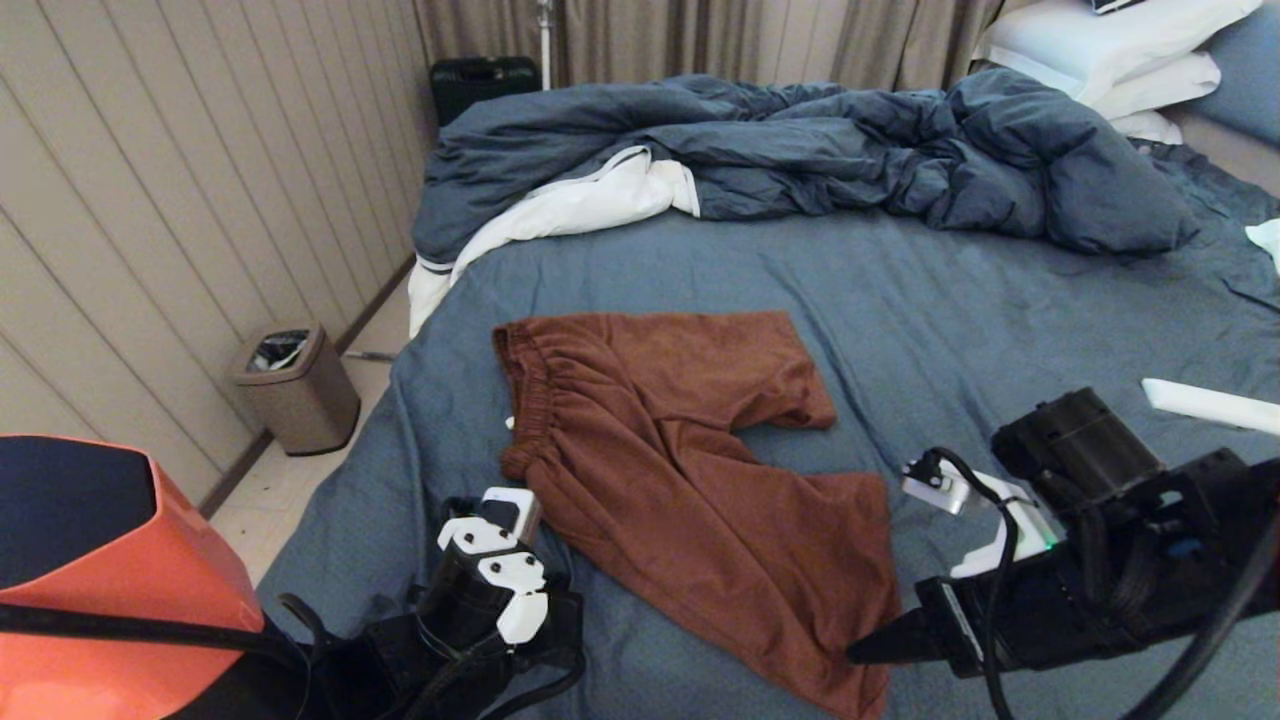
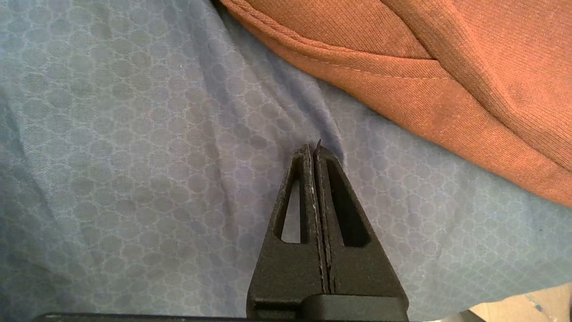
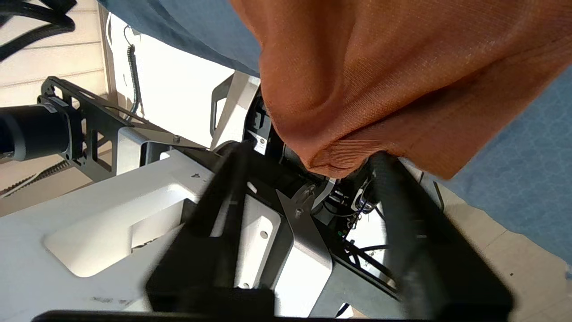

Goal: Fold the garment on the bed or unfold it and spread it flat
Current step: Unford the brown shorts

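Note:
The rust-brown shorts point(image 1: 680, 450) lie spread on the bed's slate-blue sheet point(image 1: 1000, 310). Their gathered waistband point(image 1: 525, 400) is to the left and both legs run right and toward me. A bit of white drawstring point(image 1: 510, 422) peeks out by the waistband; the white graphic is hidden. My left gripper point(image 2: 315, 150) is shut on nothing, its tips on bare sheet just beside the shorts' side edge point(image 2: 402, 80). My right gripper point(image 3: 308, 154) is open at the near leg's hem corner point(image 3: 335, 161), which hangs between the spread fingertips. In the head view it point(image 1: 880, 645) points at that hem.
A rumpled dark blue duvet point(image 1: 800, 150) with white lining fills the far side, with white pillows point(image 1: 1110, 50) at the back right. A white object point(image 1: 1210, 405) lies on the sheet at right. On the floor to the left stands a bin point(image 1: 297, 385). My own frame point(image 3: 134, 214) is below the bed's near edge.

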{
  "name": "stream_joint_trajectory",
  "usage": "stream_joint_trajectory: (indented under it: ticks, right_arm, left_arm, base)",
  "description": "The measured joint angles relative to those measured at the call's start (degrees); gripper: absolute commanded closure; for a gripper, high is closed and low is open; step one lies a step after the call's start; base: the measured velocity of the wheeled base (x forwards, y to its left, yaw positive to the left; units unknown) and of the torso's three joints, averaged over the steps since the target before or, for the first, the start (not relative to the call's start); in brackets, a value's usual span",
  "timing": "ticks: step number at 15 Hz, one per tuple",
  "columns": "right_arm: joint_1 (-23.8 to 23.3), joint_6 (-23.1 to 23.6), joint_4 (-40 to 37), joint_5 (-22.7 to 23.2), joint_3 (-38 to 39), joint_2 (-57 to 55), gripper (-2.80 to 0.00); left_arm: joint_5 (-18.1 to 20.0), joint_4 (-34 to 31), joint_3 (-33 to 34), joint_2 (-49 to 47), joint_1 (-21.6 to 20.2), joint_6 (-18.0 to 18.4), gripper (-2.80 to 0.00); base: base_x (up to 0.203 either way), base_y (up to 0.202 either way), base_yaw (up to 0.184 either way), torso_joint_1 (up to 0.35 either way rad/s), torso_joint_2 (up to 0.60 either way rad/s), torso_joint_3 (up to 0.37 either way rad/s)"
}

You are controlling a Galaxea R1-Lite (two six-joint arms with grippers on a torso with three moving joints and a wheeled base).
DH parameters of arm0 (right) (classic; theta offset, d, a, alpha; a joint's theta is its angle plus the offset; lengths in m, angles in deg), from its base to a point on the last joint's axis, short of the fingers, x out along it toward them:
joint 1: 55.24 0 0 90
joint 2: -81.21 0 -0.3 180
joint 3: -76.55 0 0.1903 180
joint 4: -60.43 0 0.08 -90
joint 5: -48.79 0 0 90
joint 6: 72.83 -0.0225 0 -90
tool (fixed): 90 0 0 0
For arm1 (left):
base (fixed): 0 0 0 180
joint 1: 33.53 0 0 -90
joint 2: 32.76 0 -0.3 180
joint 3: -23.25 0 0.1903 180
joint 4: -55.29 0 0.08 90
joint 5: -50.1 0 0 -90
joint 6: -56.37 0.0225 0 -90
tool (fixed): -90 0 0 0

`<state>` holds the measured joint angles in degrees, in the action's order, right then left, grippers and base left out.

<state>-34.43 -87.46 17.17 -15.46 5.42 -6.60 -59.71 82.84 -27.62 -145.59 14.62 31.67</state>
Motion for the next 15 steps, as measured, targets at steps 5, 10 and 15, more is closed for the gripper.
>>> stream_joint_trajectory:
  ticks: [5, 10, 15]
  right_arm:
    - [-0.6, -3.4, -0.3, -0.2, -10.8, 3.6, -2.8]
    - [-0.8, -4.2, -0.2, -3.8, -21.3, 5.0, 0.0]
    - [-0.9, -4.5, -0.4, -5.5, -32.0, -1.7, 0.0]
  left_arm:
    - [0.0, 0.1, 0.0, 0.1, 0.0, 0.0, 0.0]
    - [0.0, 1.6, 0.4, 0.2, 0.0, 0.3, 0.0]
    - [0.0, 2.5, -0.1, 0.1, -0.4, 0.3, 0.0]
  base:
    - [0.0, 0.0, 0.0, 0.0, 0.0, 0.0]
    - [0.0, 0.0, 0.0, 0.0, 0.0, 0.0]
    - [0.0, 0.0, 0.0, 0.0, 0.0, 0.0]
